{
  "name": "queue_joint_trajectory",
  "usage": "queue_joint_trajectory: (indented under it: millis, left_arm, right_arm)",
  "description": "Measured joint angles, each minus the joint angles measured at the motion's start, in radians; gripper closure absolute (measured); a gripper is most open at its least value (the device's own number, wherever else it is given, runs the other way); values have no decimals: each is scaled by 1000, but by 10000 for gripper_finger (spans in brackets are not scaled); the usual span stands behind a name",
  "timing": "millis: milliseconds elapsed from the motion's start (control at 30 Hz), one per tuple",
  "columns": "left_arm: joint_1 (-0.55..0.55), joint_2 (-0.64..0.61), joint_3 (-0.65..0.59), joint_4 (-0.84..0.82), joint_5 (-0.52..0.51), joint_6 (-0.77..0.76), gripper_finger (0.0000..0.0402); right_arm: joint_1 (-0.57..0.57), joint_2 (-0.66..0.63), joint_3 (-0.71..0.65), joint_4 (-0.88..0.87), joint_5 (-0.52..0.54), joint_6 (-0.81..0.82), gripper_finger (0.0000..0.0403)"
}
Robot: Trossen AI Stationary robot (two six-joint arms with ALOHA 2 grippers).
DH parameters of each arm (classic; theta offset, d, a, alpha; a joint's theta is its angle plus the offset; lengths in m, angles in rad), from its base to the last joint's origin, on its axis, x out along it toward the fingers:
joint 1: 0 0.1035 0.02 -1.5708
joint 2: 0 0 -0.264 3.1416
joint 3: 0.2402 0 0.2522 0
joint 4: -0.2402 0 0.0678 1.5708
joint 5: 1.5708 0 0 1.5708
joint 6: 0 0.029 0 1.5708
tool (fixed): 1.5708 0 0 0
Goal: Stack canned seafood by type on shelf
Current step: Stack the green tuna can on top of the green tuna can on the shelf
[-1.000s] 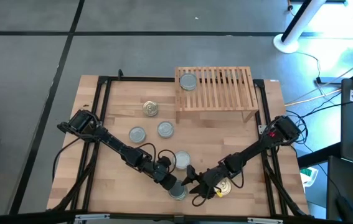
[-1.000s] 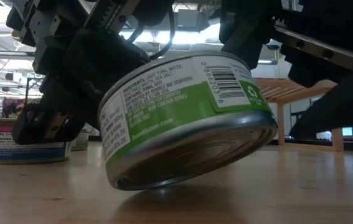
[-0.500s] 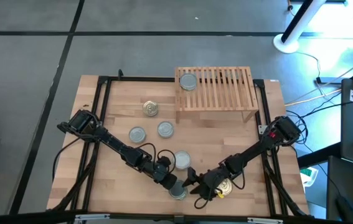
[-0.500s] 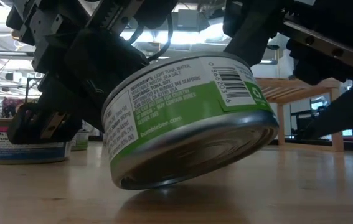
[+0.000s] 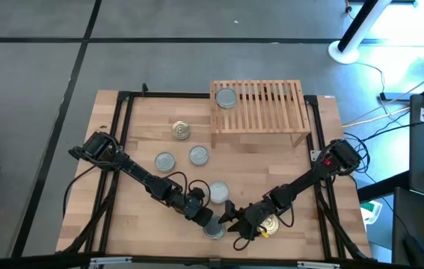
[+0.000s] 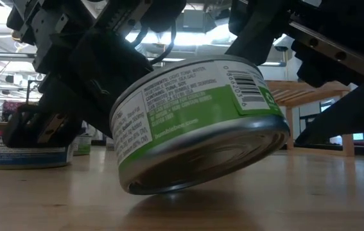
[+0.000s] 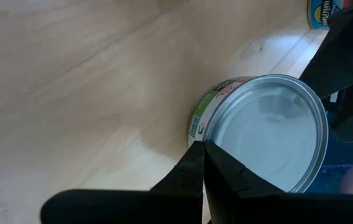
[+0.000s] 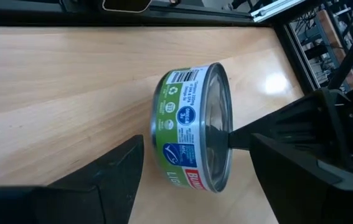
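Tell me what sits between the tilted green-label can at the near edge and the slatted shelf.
The silver-topped can lies roughly on the line from the green-label can to the shelf; carried above it, nothing else blocks.

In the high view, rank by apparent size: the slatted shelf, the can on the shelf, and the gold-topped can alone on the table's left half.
1. The shelf, clearly largest.
2. The can on the shelf and the gold-topped can look alike; I would not rank them.
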Motion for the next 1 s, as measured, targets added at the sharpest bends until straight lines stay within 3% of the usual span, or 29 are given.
queue_joint_trajectory:
  millis: [133, 267, 467, 700, 833, 1000]
  left_arm:
    - [0, 0, 0, 0, 0, -18, 400]
    - [0, 0, 0, 0, -1, -23, 400]
    - [1, 0, 1, 4, -4, -24, 400]
    - [1, 0, 1, 3, -6, -24, 400]
    - [1, 0, 0, 3, -5, -19, 400]
    - [1, 0, 0, 2, -5, 18, 400]
  right_arm:
    - [4, 5, 0, -14, -36, 0, 111]
    - [18, 61, 1, 39, -9, -33, 111]
    - [35, 131, 3, 204, 128, -79, 111]
    - [33, 133, 3, 217, 200, -70, 114]
    - [33, 134, 2, 225, 218, -70, 141]
    - [33, 134, 2, 228, 224, -71, 208]
